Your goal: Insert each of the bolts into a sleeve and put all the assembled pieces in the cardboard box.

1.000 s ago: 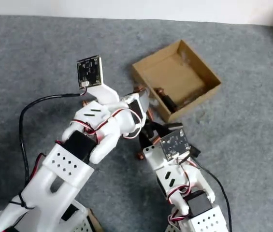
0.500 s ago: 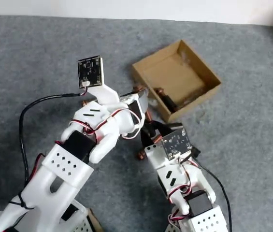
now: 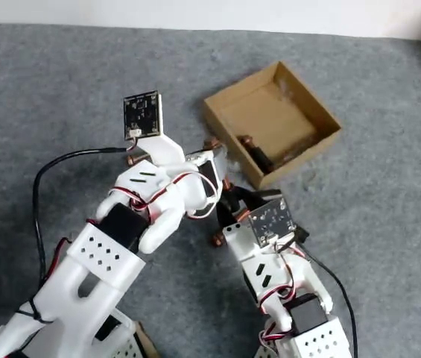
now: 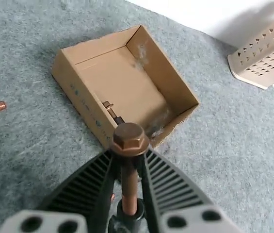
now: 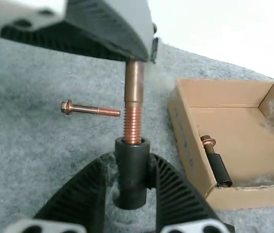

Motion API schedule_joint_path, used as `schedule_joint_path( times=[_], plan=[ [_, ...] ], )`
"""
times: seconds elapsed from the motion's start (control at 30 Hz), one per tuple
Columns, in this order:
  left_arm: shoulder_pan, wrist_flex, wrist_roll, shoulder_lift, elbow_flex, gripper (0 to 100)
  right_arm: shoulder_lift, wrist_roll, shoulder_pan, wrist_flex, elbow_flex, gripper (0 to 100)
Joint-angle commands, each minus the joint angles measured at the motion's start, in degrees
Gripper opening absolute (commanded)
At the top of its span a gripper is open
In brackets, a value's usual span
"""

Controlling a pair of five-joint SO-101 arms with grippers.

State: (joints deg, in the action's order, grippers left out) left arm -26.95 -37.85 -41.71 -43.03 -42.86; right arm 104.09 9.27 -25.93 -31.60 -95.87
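Gripping the black sleeve (image 5: 132, 148) upright, the right tool (image 5: 132, 164) is clenched around it, so the open mouth faces up as a steady target. The left tool (image 4: 127, 162) is clamped on the copper bolt (image 4: 128, 139) below its head and holds it vertical above the sleeve. The bolt's threaded end sits just inside the sleeve's mouth with most of the shank not yet in, so I judge the insertion begun but unfinished. Both tools work just beside the cardboard box (image 5: 187, 138), probably to keep the later drop short. One assembled piece (image 5: 215, 165) lies in the box near a wall. A loose bolt (image 5: 90, 109) lies on the counter (image 5: 40, 160) nearby, outside the box.
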Motion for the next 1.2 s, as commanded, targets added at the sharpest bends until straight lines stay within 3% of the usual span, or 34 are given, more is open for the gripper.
schedule_joint_path(
  times=[0.0, 0.23, 0.83, 0.93, 1.17],
  plan=[
    [-0.9, 0.0, 0.8, -1.8, 0.2, 1, 1.2, 0.5, 1.0, 1.1, -4.4, 0.6],
    [-7.3, -0.2, 0.7, -2.2, -5.6, 1, 1.2, 0.4, 2.8, 1.1, -4.4, 0.6],
    [-7.7, 0.2, 0.7, -2.3, -15.0, 2, 1.2, 0.4, 3.5, 1.1, -4.8, 0.6],
    [-7.8, 0.0, 0.8, -2.3, -15.3, 9, 1.2, 0.4, 3.5, 1.1, -4.8, 0.6],
    [-7.7, -0.1, 0.6, -2.3, -18.2, 41, 1.2, 0.4, 3.5, 1.1, -4.8, 0.6]
  ],
)
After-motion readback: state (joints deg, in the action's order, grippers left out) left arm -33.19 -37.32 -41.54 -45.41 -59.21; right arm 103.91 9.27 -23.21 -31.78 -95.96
